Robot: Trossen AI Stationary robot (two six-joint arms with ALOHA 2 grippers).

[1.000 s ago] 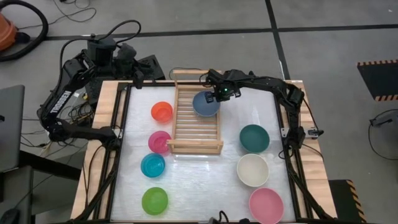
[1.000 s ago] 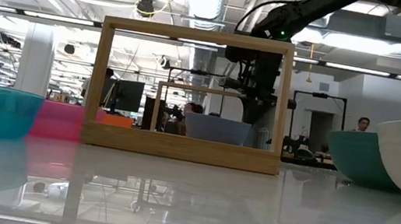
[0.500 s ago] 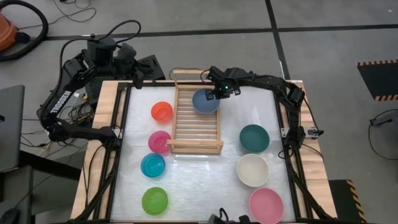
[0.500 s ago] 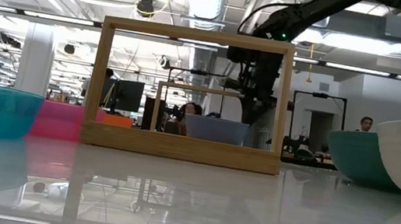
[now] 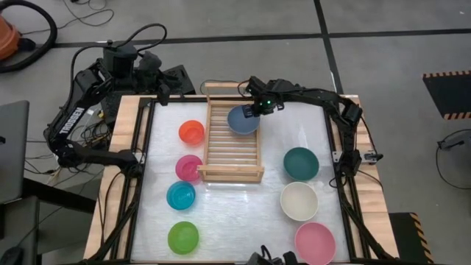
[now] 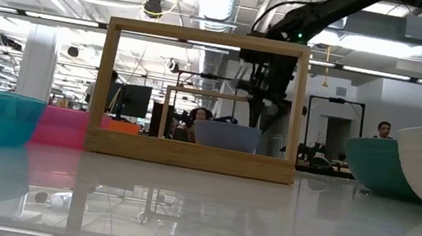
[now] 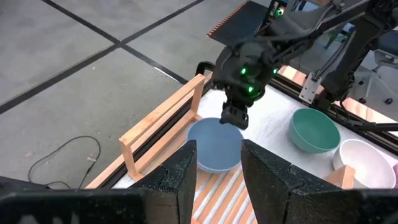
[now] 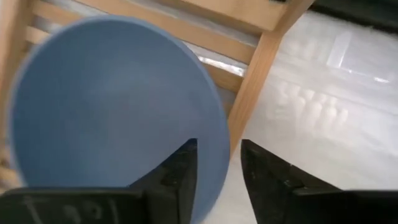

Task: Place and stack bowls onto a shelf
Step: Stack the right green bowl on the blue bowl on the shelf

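Grey-blue bowl (image 5: 243,121) on wooden shelf (image 5: 231,174)

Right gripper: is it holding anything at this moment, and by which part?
Nothing is held. The right gripper stands open astride the rim of the grey-blue bowl, which sits on the wooden shelf.

**Table from above: bowls, rack, two arms**

Wooden slatted shelf (image 5: 232,141), centre-rear of the white tabletop (image 5: 243,213). Grey-blue bowl (image 5: 242,121) on its far end, right side. Right gripper (image 5: 259,107) at that bowl's far-right rim. Left arm (image 5: 81,103) off the table's rear-left corner. Left column: orange-red (image 5: 191,132), magenta (image 5: 188,168), cyan (image 5: 181,196), lime green (image 5: 183,238) bowls. Right column: dark teal (image 5: 301,163), cream-white (image 5: 299,201), light pink (image 5: 315,243).
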